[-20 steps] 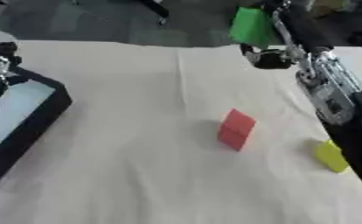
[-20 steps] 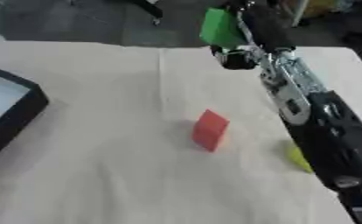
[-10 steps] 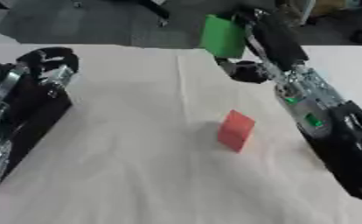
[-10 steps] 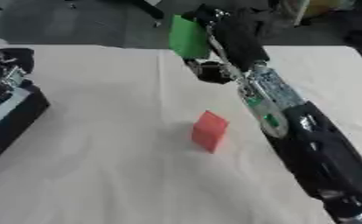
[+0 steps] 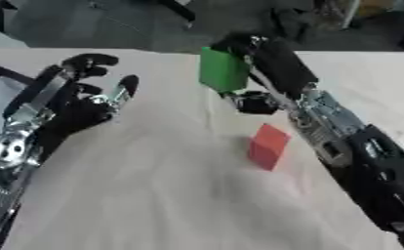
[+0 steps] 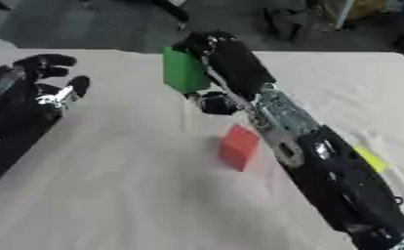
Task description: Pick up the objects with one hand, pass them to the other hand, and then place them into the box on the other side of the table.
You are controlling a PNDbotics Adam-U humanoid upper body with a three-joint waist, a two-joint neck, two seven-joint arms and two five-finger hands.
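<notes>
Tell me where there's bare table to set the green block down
Bare cloth lies between the left hand and the red block, and across the near table. It is crowded on the right, where the right hand holding the green block and its arm cross.

A bright green block (image 5: pixel 223 70) is showing between the black fingers of the right hand (image 5: pixel 258 53), its one lit face a plain, even green. The right arm (image 5: pixel 342 146) behind those fingers is running black with silver-grey metal patches. A red block (image 5: pixel 268 146) is lying below the right fingers on the pale cream tablecloth (image 5: pixel 154 195), which is looking plain and unpatterned. The left hand (image 5: pixel 82 105) is showing black with silver along its fingers (image 5: pixel 120 93). A box (image 5: pixel 2 93) with a black rim and pale grey inside is sitting behind the left fingers. A yellow block (image 6: pixel 370 158) is peeking out beside the right arm.
</notes>
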